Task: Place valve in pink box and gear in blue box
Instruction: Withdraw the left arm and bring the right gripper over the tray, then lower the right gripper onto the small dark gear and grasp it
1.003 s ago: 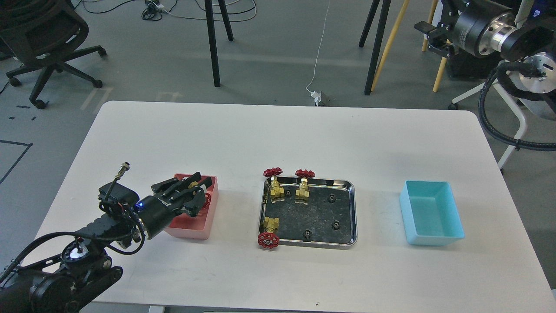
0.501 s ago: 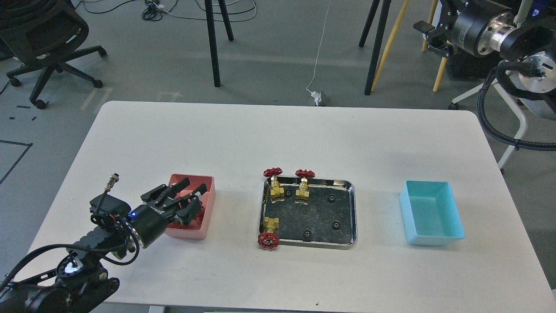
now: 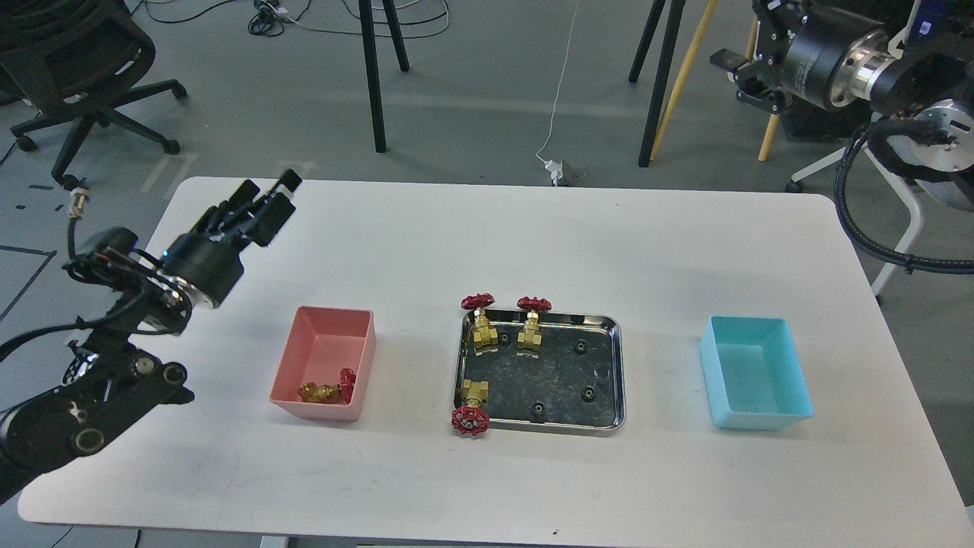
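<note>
one valve (image 3: 326, 391) is seen lying on its side in the near right corner of the pink box (image 3: 293, 364), its red handwheel turned toward the right wall. three more valves are found at the steel tray (image 3: 618, 364) in the middle of the white table (image 3: 487, 236): two (image 3: 482, 330) (image 3: 530, 330) stand side by side at the far left, with their red wheels over the tray's far rim, and a third (image 3: 472, 403) lies at the near left corner with its wheel hanging over the near rim. small black gears are scattered on the tray floor, one (image 3: 580, 347) toward the far right, one (image 3: 587, 393) below it, one (image 3: 538, 411) near the front rim and one (image 3: 504, 336) between the two far valves. the blue box (image 3: 799, 380) is set well to the right of the tray and nothing is seen inside it.

the left gripper (image 3: 262, 199) is raised above the table's far left area, well apart from the pink box; its fingers are pointed up and to the right, slightly parted, and nothing is held between them. the left arm is bent upward from the lower left edge of the view. the right gripper (image 3: 742, 68) is held high beyond the table's far right corner, small and dark, and whether it is parted or closed cannot be told.
</note>
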Robot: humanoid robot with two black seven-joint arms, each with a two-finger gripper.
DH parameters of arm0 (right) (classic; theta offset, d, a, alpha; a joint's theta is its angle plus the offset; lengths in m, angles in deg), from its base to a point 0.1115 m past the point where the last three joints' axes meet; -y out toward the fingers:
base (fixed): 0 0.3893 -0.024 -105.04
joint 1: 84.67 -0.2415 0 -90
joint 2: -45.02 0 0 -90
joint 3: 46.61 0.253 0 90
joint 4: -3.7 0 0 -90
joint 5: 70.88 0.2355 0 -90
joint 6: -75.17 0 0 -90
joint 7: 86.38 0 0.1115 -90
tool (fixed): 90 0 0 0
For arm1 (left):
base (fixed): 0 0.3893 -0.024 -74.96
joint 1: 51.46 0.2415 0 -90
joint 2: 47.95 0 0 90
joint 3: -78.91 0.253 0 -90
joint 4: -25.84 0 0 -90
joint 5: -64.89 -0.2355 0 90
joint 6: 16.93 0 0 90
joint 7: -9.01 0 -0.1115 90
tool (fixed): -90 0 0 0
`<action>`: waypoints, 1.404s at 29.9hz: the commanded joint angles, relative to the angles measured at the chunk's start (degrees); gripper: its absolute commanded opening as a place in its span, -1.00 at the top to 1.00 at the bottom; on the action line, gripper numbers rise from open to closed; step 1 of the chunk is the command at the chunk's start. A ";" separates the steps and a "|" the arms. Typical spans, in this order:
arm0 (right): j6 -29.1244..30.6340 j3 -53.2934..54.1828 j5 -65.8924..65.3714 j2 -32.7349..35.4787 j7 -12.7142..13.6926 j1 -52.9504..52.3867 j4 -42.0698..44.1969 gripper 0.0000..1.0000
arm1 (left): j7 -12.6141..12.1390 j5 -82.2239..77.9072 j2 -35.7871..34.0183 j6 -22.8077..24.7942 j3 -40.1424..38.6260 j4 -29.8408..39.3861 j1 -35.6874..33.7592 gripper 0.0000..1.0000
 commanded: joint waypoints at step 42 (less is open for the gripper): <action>9.71 -29.52 -77.46 -12.38 -15.33 2.69 -12.54 -0.94 | -6.16 47.83 -13.16 25.00 -12.53 -0.97 -23.69 -0.86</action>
